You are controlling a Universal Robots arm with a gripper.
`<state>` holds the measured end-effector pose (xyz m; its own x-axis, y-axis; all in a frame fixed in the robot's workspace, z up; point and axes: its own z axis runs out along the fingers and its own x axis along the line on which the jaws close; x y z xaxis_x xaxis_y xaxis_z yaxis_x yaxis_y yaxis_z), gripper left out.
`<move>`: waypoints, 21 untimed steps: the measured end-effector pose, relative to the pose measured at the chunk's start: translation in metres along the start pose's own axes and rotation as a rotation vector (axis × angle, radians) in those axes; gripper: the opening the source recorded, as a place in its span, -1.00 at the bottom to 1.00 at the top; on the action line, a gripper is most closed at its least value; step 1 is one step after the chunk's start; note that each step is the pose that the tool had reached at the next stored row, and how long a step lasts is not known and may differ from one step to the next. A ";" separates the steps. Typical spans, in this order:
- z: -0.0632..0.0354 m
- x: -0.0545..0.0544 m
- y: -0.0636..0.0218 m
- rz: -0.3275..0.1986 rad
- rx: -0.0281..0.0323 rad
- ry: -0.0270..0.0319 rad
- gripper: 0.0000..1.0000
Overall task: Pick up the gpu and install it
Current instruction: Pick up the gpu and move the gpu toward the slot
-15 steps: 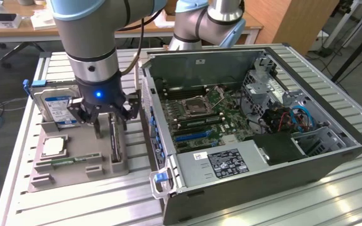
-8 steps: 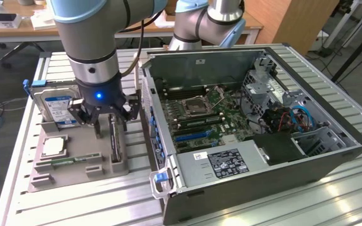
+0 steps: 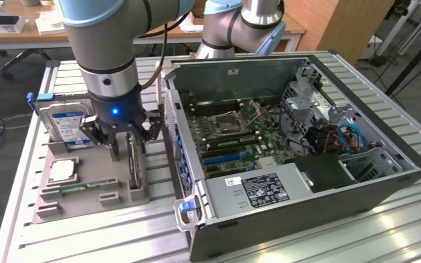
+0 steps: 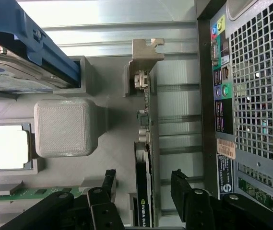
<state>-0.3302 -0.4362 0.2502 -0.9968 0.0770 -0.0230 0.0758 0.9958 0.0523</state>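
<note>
I saw the tool (image 3: pixel 125 143) hanging low over a grey printed holder (image 3: pixel 86 204) on the ribbed aluminium worktop (image 3: pixel 108 238). The open computer case (image 3: pixel 386 183) sat just beside the holder, on the exterior view's right. The gpu (image 3: pixel 133 164) stood on its long edge in a slot of the holder, directly under the tool. The wrist view made the grip plain: the two black fingers (image 4: pixel 108 184) straddled the card with clear space on each side, so the tool stood wide apart and gripped nothing. That view also gave the card's metal bracket (image 4: pixel 146 50) and the case's rear ports (image 4: pixel 221 91). The exterior view looked down into the case, onto the motherboard (image 3: pixel 232 131). A hard drive (image 3: pixel 66 125) with a blue-white label stood upright near the card and a CPU chip (image 3: pixel 63 170) lay flat in its recess, while the arm's wrist covered part of the holder
</note>
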 end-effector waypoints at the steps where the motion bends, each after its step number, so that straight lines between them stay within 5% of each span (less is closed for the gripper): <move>1: 0.0000 0.000 0.0000 0.000 0.0000 -0.0001 0.16; 21: 0.0083 0.000 -0.0004 0.000 0.0000 0.0000 0.13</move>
<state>-0.3302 -0.4362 0.2418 -0.9968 0.0771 -0.0230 0.0758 0.9958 0.0523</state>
